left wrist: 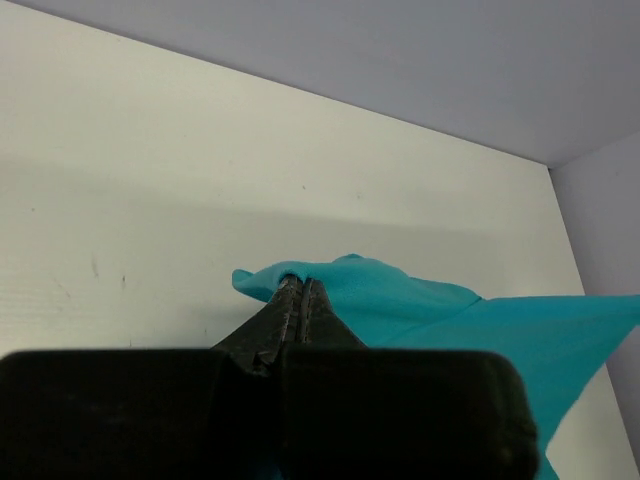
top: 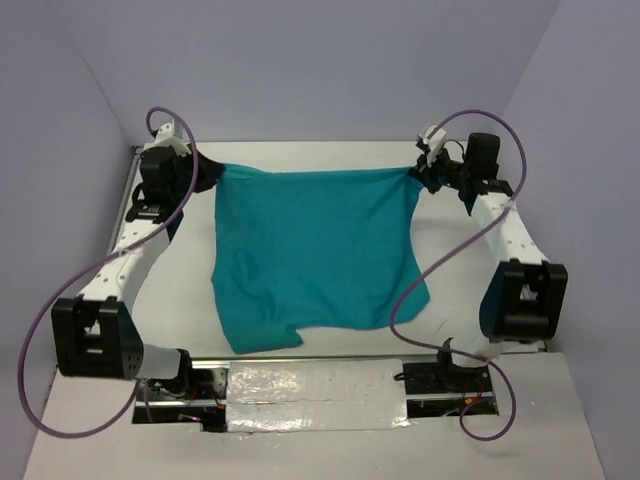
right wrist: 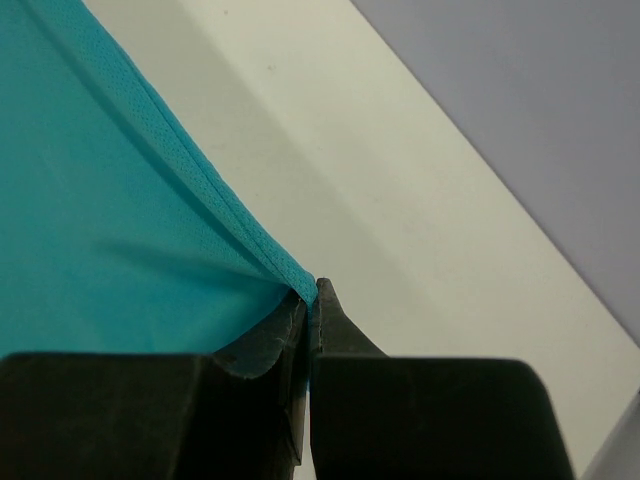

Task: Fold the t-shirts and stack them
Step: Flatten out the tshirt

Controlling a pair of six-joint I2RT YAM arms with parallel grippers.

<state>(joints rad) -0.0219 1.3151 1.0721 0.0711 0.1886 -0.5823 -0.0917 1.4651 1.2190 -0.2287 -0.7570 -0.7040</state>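
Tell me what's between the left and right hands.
The t-shirt: its far edge stretches from the left hand to the right hand, each shut on a corner. Nothing else there. Clearest in the top view.

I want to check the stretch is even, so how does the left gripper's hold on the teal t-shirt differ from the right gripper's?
The left gripper has a small bit of the t-shirt's edge pinched at its very tips, with a loose flap sticking out beyond; the right gripper pinches a gathered corner. Near the left gripper the cloth looks rumpled; near the right gripper it runs taut, with folds into the tips. Shared: both are shut on the shirt's far edge, which spans between them.
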